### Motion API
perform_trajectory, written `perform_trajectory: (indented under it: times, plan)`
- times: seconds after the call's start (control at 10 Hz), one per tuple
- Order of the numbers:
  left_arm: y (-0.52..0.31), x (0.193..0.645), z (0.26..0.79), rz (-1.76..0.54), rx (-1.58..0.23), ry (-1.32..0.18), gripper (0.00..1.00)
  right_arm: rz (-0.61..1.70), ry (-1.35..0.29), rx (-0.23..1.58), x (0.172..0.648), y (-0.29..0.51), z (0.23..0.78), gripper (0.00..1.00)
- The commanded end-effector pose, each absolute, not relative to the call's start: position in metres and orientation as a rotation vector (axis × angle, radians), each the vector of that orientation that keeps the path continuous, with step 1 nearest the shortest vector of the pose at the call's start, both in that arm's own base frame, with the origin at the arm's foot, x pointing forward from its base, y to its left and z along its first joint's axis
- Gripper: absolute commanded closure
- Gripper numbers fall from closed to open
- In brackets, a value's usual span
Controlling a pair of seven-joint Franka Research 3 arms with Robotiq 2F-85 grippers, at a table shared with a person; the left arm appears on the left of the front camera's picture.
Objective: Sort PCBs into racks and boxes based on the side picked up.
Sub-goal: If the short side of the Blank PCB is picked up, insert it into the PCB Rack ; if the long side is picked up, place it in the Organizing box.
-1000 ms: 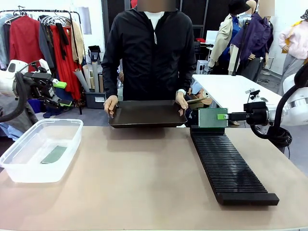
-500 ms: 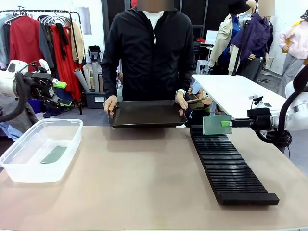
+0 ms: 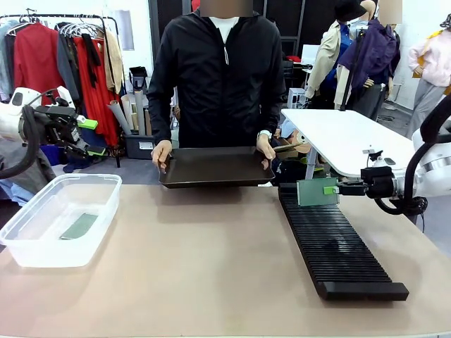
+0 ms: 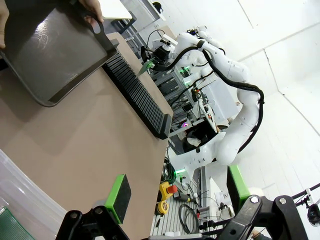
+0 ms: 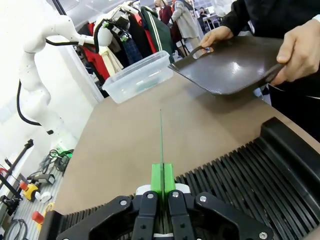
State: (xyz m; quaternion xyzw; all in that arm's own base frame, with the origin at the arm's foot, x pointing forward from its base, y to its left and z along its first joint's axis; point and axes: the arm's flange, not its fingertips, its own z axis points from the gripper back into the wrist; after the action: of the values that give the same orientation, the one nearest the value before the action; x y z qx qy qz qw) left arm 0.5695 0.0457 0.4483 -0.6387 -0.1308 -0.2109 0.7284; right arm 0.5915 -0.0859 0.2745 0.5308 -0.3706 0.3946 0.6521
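Presently the right gripper (image 3: 332,189), clamped on an upright PCB (image 3: 313,191), hovers above the slotted rack's (image 3: 337,243) far end; insertion next requires edge-to-slot alignment. Left gripper (image 3: 88,135), jaws wide, waits over the tub (image 3: 42,243).

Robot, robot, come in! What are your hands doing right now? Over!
Right gripper shut on PCB, upright over rack. Left gripper open, empty. Another PCB in box. Nothing blocking.
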Motion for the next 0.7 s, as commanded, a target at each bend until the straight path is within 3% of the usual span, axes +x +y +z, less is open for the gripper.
perform_trajectory:
  times: [0.0,0.6]
  plan:
    - [0.046,0.569,0.449,-0.470,-1.400,-0.282,0.00,0.956,-0.861,1.153,0.593,-0.091,0.269,1.00]
    - [0.046,0.569,0.449,-0.470,-1.400,-0.282,0.00,1.041,-0.875,1.141,0.593,-0.093,0.251,1.00]
